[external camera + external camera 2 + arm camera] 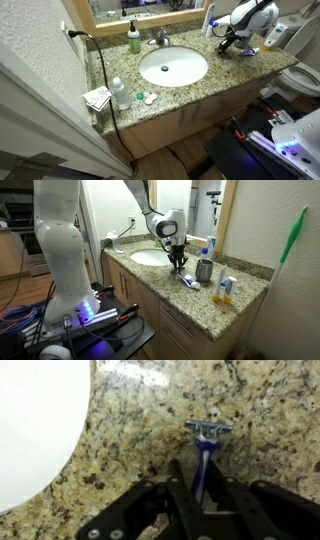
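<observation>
A blue razor [204, 460] lies on the speckled granite counter [110, 450], its head pointing away from me in the wrist view. My gripper [196, 468] is down over the handle, with one black finger on each side of it. In both exterior views the gripper [228, 42] [178, 260] reaches down to the counter beside the white sink [173, 67] [150, 257]. The basin's rim [35, 420] fills the left of the wrist view.
A metal cup [204, 271] and small bottles [224, 288] stand close by the gripper. A green soap bottle [134, 40] and the faucet [158, 38] sit behind the sink. A small bottle [119, 92] and a black cable [105, 90] occupy the far counter end. A toilet [300, 78] stands beyond the counter.
</observation>
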You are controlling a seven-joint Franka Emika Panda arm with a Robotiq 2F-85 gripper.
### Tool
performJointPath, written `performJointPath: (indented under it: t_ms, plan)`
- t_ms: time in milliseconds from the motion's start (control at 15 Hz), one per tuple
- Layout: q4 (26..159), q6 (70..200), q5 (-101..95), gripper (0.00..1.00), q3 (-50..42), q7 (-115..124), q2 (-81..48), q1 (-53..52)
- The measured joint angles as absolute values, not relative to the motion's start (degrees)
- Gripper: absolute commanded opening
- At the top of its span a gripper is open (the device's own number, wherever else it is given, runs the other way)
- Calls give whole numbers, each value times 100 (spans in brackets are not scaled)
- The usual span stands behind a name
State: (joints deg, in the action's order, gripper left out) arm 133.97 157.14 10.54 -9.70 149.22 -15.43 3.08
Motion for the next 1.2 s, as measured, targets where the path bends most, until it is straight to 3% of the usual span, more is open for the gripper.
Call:
performJointPath:
  t_ms: [467,800,867,1000,1067,1200]
  plan:
    - [13407,15740,850,3,-1351,14917,-1419,18]
    - [13757,15600,213,3,-1144,14568,-55,-33]
    - [13869,15429,221,13,-996,14390,300,-39]
    - [14102,15016,505,13,-708,13994,974,-70]
    - [14213,14913,555,3,-640,13925,1222,-86]
    - [14321,14863,562,3,-598,13894,1415,-65]
